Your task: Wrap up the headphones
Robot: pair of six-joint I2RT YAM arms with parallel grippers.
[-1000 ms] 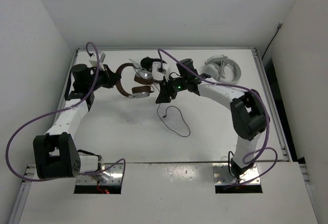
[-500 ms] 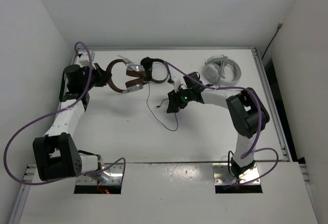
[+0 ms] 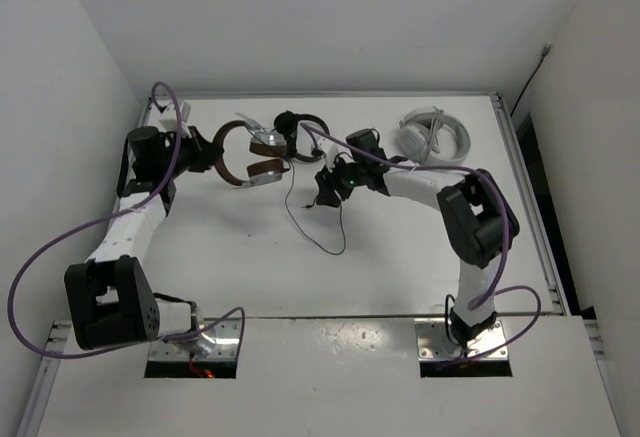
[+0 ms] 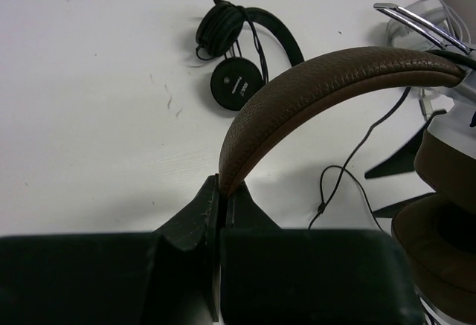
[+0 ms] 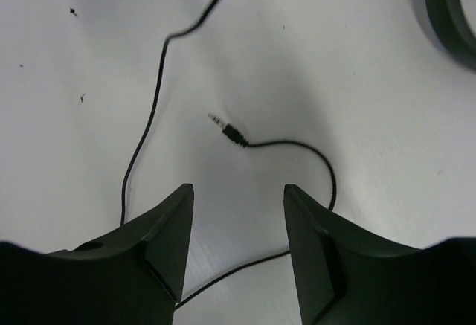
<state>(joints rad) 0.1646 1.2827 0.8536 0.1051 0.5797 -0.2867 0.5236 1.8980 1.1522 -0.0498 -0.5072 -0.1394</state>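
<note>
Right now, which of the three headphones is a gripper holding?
The brown-headband headphones: the left gripper is clamped on their headband. The black headphones and the white headphones lie ungripped.

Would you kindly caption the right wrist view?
Open right gripper above the jack plug of the black cable on the white table.

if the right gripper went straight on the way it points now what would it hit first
Probably the jack plug on the cable of the headphones, lying on the table ahead of the open right gripper, roughly between its fingers. Depth is unclear; it might meet bare table first.
</note>
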